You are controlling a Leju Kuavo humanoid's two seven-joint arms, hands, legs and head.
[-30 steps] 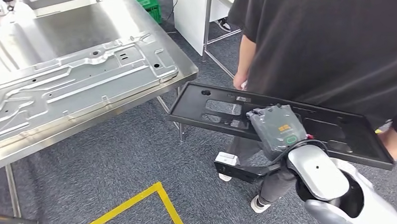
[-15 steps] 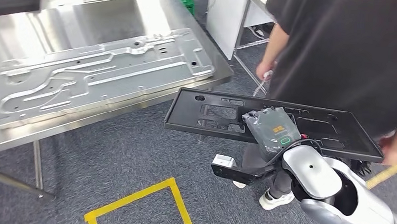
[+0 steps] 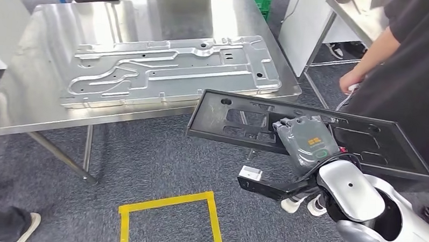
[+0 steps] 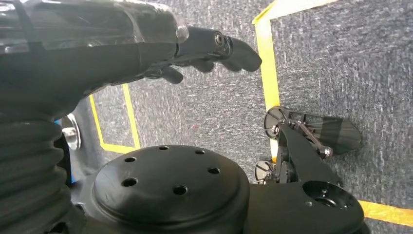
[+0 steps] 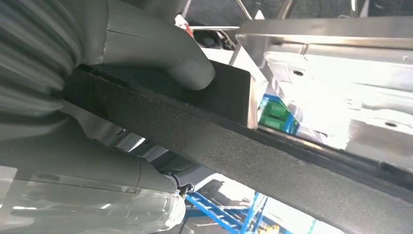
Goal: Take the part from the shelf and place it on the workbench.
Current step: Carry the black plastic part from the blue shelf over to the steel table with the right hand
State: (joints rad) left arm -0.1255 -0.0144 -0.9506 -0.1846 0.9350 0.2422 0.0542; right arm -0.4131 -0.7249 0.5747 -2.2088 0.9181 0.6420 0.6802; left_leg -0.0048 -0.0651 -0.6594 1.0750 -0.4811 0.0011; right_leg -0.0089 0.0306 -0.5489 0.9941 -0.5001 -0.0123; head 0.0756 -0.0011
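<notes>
One black plastic part [image 3: 309, 132], long and flat with cut-outs, hangs in the air at about four o'clock from the workbench [image 3: 53, 51], off its near corner and above the grey carpet. The right hand [image 3: 306, 143] clamps its near edge, thumb [image 5: 160, 46] pressed underneath. The left hand [image 4: 209, 48] hangs over the floor, fingers loosely curled, holding nothing. One stamped metal panel [image 3: 171, 68] lies on the bench. One person [image 3: 402, 74] stands at three o'clock.
</notes>
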